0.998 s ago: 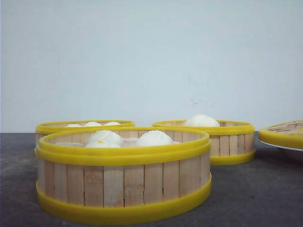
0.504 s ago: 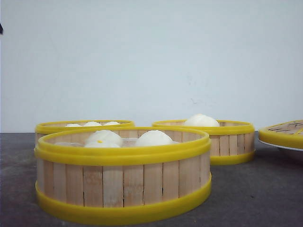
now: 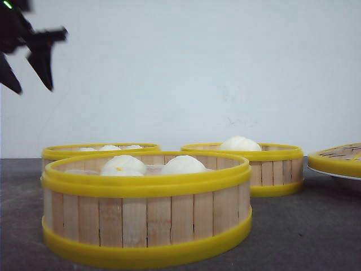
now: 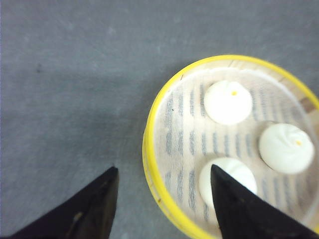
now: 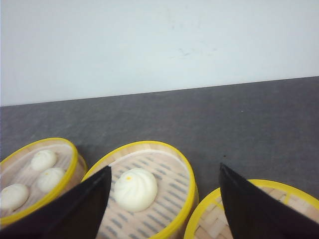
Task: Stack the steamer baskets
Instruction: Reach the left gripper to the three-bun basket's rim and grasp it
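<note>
A dark grey table runs back to a pale wall, with bare surface on the far side and at the near right. Three steamer baskets stand on it: the near basket at the front left holds three buns, the far left basket sits partly hidden just behind it with three buns, and the far right basket stands apart holding one bun. At the right edge a woven lid lies on a white plate. The left gripper hangs high at the far left, jaws spread and empty, above the far left basket's rim. The right gripper is also spread and empty, facing the far right basket.
</note>
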### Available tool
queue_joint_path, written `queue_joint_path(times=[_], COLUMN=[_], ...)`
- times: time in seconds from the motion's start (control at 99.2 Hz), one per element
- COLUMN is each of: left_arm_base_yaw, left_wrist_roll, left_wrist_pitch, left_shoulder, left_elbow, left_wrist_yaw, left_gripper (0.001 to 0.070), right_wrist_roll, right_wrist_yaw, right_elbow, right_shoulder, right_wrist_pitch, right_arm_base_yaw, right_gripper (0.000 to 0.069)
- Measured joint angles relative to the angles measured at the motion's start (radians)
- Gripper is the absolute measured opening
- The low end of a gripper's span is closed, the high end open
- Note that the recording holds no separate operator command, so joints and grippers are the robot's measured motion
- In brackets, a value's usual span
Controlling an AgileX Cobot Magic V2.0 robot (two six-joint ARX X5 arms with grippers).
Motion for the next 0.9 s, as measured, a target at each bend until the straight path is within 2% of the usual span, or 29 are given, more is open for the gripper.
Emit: queue_joint_path(times=[0.212, 0.494, 0.716, 0.817, 0.897], left_arm_base_yaw=[0.005, 0.013, 0.021, 0.024, 0.026], left_wrist_roll=[0.000, 0.000, 0.000, 0.000, -0.001], left_wrist_pitch=[-0.047, -0.071, -0.061, -0.060, -0.058], left_shoulder=[0.218, 0.352, 0.365, 0.366, 0.369], left_elbow=[0.145, 0.156, 0.156, 0.156, 0.156], left_wrist_yaw=[-0.019, -0.019, -0.020, -0.019, -0.017], left_gripper=[0.0349, 0.0341, 0.0218, 0.0140, 0.0114], right_wrist_roll=[0.000, -0.003, -0.003, -0.003, -0.003], right_wrist_yaw=[0.000, 0.000, 0.000, 0.000, 0.000], right_elbow=[0.000, 0.000, 0.000, 0.000, 0.000], right_shoulder=[0.003, 0.005, 0.005, 0.006, 0.008], right_wrist_pitch=[-0.001, -0.003, -0.003, -0.003, -0.003], right_arm_base_yaw=[0.020, 0.031, 0.031, 0.031, 0.031], right_gripper=[0.0425, 0.0425, 0.0425, 0.0425, 0.0425])
